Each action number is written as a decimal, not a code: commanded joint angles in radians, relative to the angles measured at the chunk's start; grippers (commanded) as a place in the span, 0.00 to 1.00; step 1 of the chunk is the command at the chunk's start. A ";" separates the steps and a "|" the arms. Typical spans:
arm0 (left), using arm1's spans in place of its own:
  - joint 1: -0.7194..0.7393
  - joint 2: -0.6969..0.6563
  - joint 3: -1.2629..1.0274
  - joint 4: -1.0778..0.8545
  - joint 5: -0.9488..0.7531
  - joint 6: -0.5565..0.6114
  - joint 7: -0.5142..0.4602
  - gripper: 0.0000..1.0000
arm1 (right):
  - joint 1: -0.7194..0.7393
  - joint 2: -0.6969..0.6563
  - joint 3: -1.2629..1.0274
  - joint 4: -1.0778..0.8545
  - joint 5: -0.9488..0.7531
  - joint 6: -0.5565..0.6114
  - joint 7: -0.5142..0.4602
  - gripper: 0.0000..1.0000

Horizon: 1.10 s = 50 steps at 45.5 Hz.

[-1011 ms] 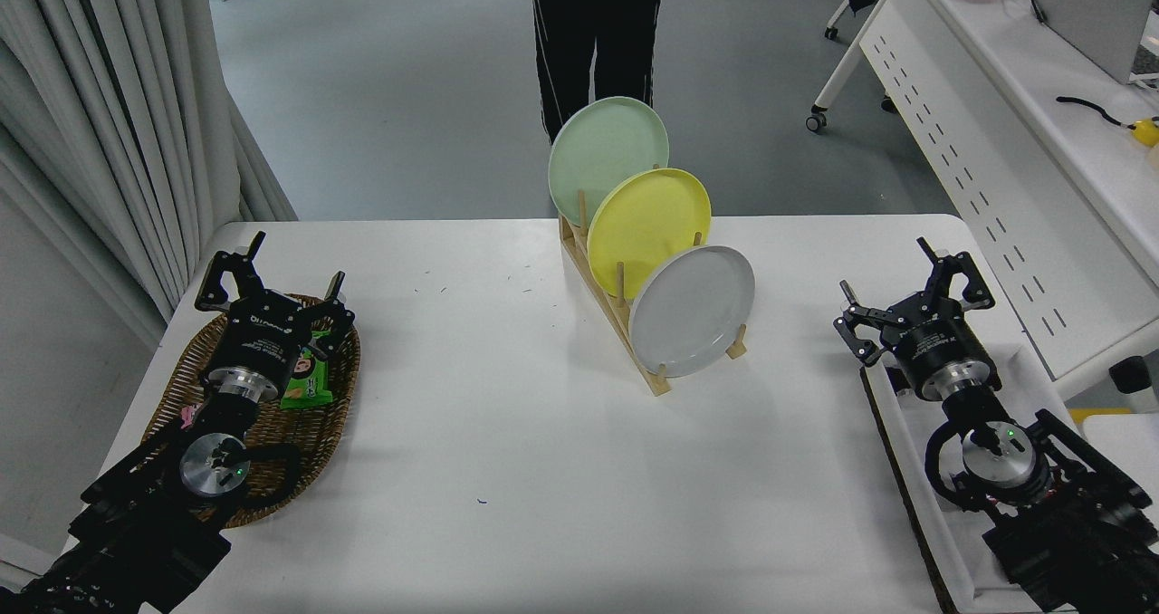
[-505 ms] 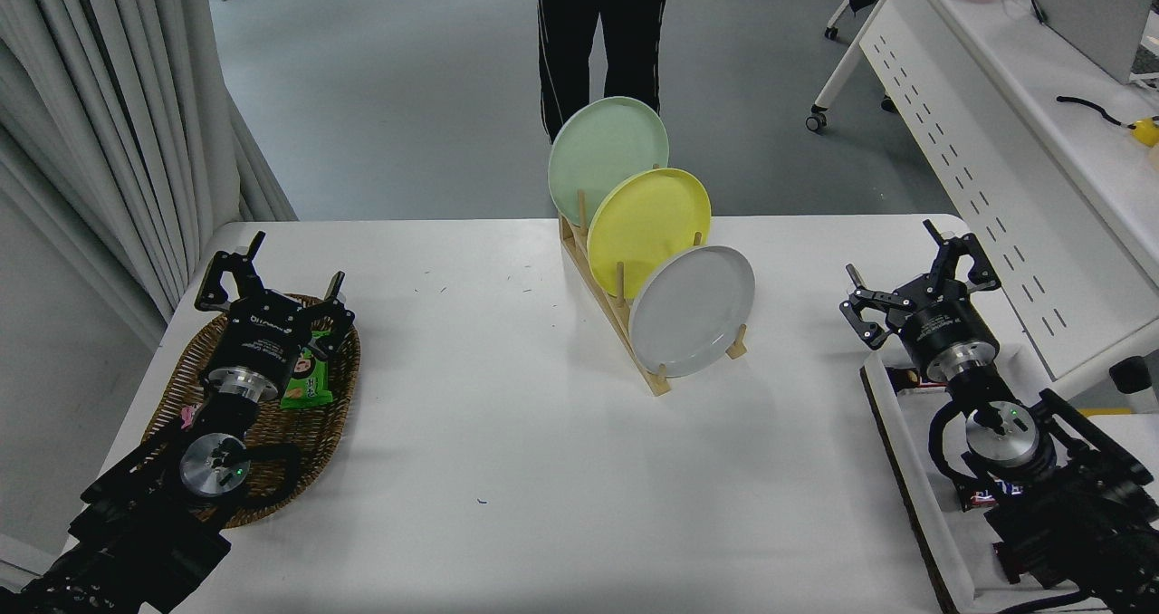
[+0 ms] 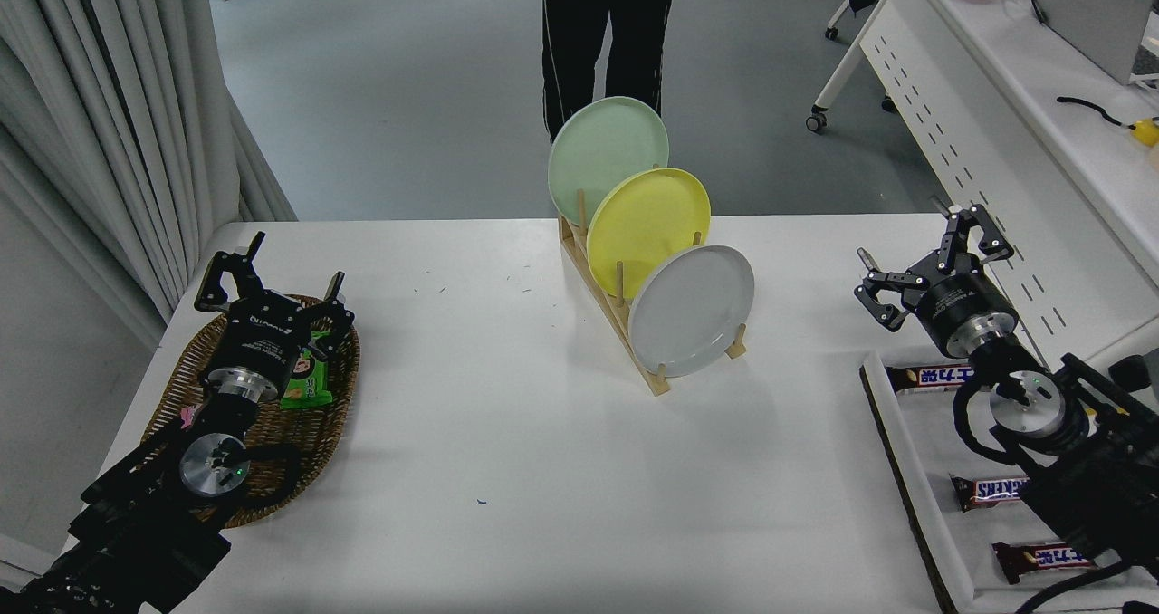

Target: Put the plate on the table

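Observation:
The light grey plate (image 3: 692, 310) stands on edge in the front slot of a wooden rack (image 3: 625, 324) on the white table (image 3: 507, 451). Behind it in the rack stand a yellow plate (image 3: 646, 226) and a pale green plate (image 3: 605, 154). My right gripper (image 3: 931, 259) is open and empty, well to the right of the grey plate near the table's right edge. My left gripper (image 3: 272, 274) is open and parked over a wicker basket at the lower left.
The wicker basket (image 3: 263, 433) holds a green snack pack (image 3: 306, 380). A white tray (image 3: 924, 433) at the lower right holds chocolate bars (image 3: 928, 377). A person (image 3: 605, 34) stands behind the table. A white desk (image 3: 1014, 116) stands at the right.
My right gripper has moved away from the camera and to the right, uncovering the chocolate bars in the tray. The plates and left arm have not moved.

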State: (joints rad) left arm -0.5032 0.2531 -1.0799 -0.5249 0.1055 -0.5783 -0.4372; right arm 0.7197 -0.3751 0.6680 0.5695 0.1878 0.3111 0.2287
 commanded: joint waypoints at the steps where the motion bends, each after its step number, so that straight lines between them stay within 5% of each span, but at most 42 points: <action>1: 0.000 0.000 0.000 0.000 0.000 0.000 0.000 1.00 | 0.086 -0.087 -0.295 0.026 0.105 -0.004 0.000 1.00; 20: 0.000 0.000 0.000 0.000 0.000 0.000 0.000 1.00 | 0.300 -0.289 -0.691 0.237 0.105 -0.004 0.000 1.00; 36: 0.000 0.000 0.000 0.000 0.000 0.000 0.000 1.00 | 0.403 -0.398 -0.771 0.359 0.105 -0.010 -0.012 1.00; 50: 0.000 0.000 0.000 0.000 0.000 0.000 0.000 1.00 | 0.506 -0.393 -0.821 0.359 0.117 -0.014 -0.258 1.00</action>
State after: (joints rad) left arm -0.5031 0.2531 -1.0800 -0.5247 0.1055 -0.5783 -0.4372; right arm 1.1609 -0.7549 -0.1217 0.9115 0.2934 0.3010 0.1349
